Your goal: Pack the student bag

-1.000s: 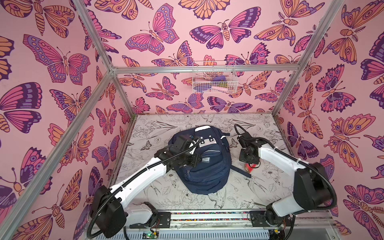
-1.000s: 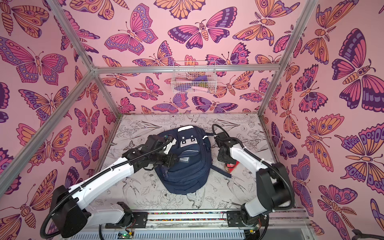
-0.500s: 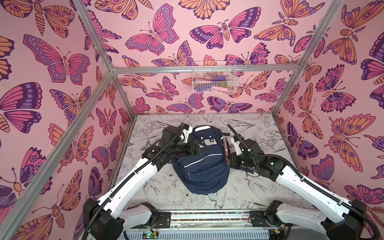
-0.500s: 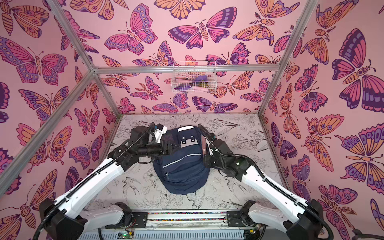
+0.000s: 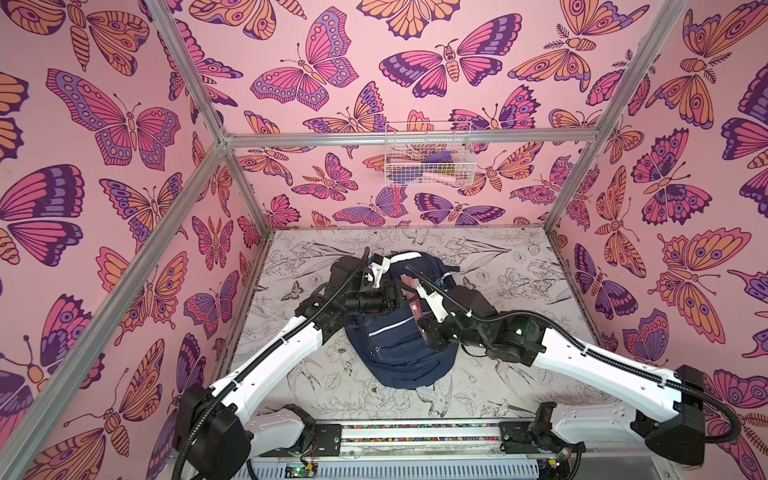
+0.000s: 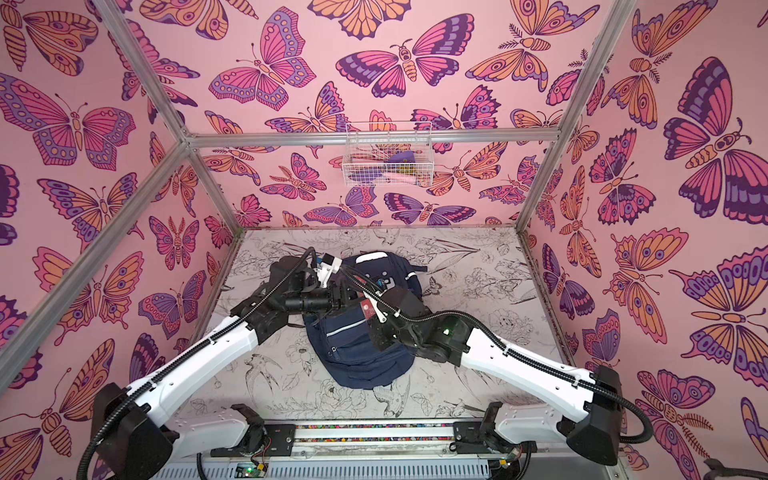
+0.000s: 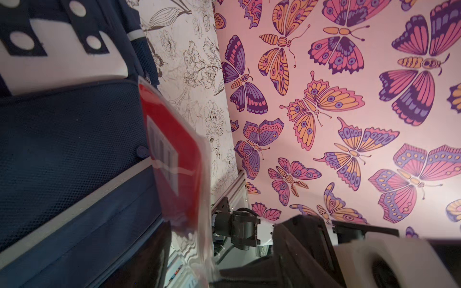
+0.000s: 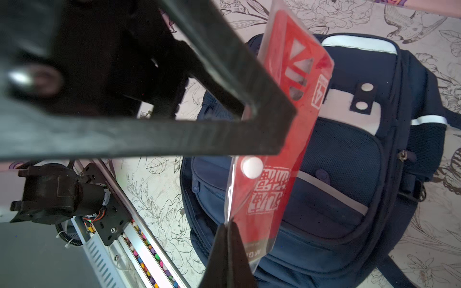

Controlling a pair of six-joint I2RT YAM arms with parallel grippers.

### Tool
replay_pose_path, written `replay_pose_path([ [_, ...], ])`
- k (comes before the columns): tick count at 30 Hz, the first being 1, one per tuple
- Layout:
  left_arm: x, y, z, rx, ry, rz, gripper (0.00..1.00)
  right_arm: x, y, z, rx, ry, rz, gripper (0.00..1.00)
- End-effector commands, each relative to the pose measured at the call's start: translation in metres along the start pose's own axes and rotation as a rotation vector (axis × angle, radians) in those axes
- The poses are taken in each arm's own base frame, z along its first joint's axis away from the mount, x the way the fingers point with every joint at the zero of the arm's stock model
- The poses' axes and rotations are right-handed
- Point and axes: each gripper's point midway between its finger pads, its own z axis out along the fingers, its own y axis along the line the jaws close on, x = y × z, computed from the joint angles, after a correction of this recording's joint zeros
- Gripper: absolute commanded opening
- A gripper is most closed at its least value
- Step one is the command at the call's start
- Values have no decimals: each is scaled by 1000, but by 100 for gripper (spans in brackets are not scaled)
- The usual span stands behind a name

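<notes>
Red packet (image 8: pixel 274 57) moved over student bag (image 5: pixel 399 349), right tool (image 8: pixel 228 224) pinching it, left tool (image 5: pixel 401 294) spread astride.

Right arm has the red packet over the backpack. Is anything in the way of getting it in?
Yes. The left gripper stands open astride the red packet, which the right gripper pinches over the backpack. Also, no open pocket shows; the front zips look shut.

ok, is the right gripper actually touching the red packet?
Touching. In the right wrist view the right gripper has its jaws pinched shut on the clear edge of the red packet.
</notes>
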Motion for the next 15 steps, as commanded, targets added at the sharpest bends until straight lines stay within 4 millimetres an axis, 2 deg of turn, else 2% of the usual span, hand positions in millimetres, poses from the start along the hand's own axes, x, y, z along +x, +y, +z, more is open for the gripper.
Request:
replay_pose_path([
  [1, -3, 0, 1, 16, -6, 6, 59, -13, 12, -2, -4, -35, -51, 0],
  [5, -7, 1, 0, 12, -19, 17, 45, -11, 20, 3, -10, -31, -68, 0],
  [10, -11, 17, 2, -14, -23, -10, 27, -9, 28, 5, -20, -31, -82, 0],
  [15, -14, 17, 0, -4, -25, -11, 6, -7, 31, 7, -24, -25, -85, 0],
])
